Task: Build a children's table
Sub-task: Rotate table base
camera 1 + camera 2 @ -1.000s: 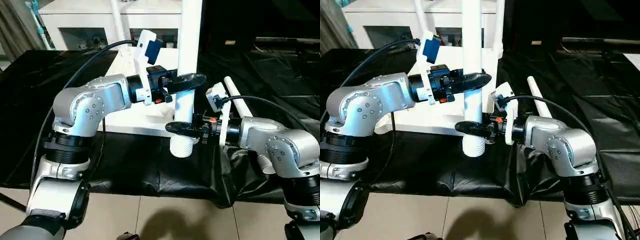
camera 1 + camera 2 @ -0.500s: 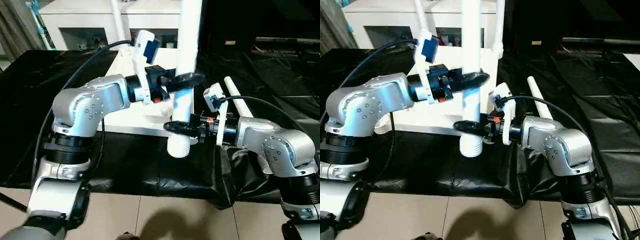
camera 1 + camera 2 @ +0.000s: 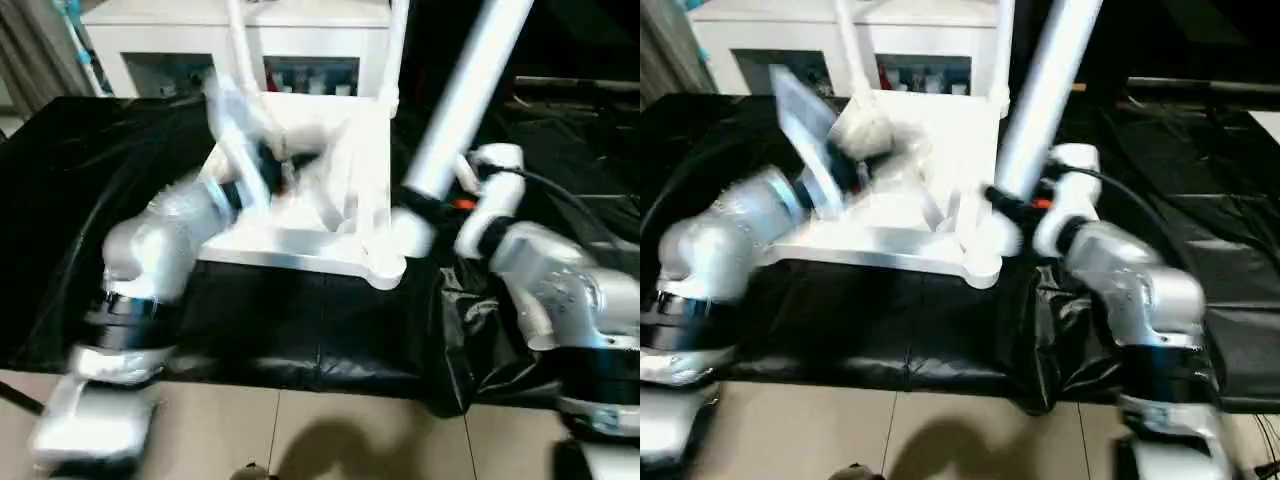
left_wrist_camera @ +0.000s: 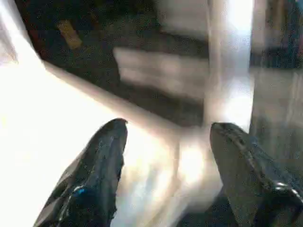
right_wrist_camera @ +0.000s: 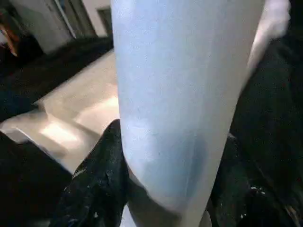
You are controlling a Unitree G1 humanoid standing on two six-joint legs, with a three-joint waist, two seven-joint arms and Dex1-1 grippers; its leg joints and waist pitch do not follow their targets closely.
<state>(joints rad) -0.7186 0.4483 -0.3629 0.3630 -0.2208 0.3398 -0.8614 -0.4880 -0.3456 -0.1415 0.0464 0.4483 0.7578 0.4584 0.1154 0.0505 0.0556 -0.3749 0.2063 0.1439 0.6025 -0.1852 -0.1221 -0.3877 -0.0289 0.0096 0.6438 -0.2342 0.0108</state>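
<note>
On the left, the robot's left arm [image 3: 150, 240] is smeared by motion as it reaches over the white tabletop [image 3: 300, 235]. The left gripper [image 4: 165, 161] has its jaws spread apart with nothing between them; in the left wrist view the two black fingers [image 4: 102, 165] stand well apart over a pale blur of white plastic.

The tabletop lies upside down on a counter draped in black cloth [image 3: 300, 330], its ribbed underside facing up and a round corner socket [image 3: 385, 265] at the near right corner. Two thin white legs [image 3: 238, 45] already stand upright from its far side, in front of a white cabinet [image 3: 250, 20].

To the right, a long white leg [image 3: 460, 100] leans up and to the right, its lower end just beside the near right corner socket. The right gripper [image 5: 165, 189] has its jaws pinching this leg near its lower end, one black finger [image 5: 104, 175] on each side of the tube. The silver right arm [image 3: 560, 290] bends back toward the right edge.
</note>
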